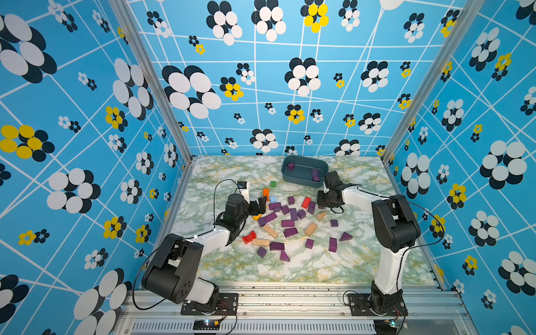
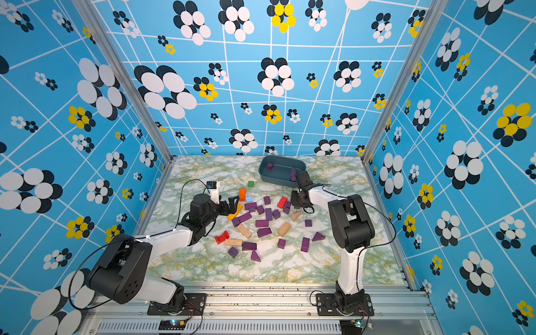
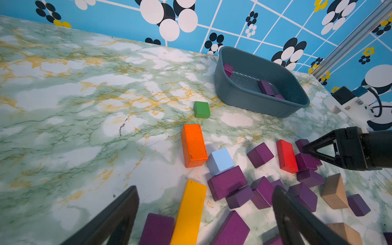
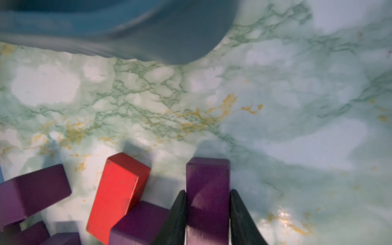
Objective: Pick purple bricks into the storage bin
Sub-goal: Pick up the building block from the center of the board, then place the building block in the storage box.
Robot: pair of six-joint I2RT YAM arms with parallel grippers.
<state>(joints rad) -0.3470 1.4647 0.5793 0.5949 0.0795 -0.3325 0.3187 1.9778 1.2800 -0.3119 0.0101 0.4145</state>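
Observation:
Several purple bricks (image 1: pixel 285 210) lie scattered mid-table in both top views. The dark blue-grey storage bin (image 1: pixel 298 180) stands at the back, with three purple bricks (image 1: pixel 291 166) showing inside. My right gripper (image 4: pixel 208 194) is shut on a purple bar (image 4: pixel 207 176), one finger on each long side, beside a red block (image 4: pixel 118 191). The left wrist view shows that gripper (image 3: pixel 305 150) low among the bricks in front of the bin (image 3: pixel 244 97). My left gripper (image 3: pixel 204 193) hangs open over a yellow bar (image 3: pixel 191 212) and purple bricks (image 3: pixel 227 182) at the pile's left edge, holding nothing.
Mixed in with the pile are an orange block (image 1: pixel 265 193), a green cube (image 1: pixel 273 183), a light blue cube (image 1: pixel 273 199), a red arch (image 1: pixel 249 237) and tan blocks (image 1: pixel 311 229). Patterned walls close the table on three sides.

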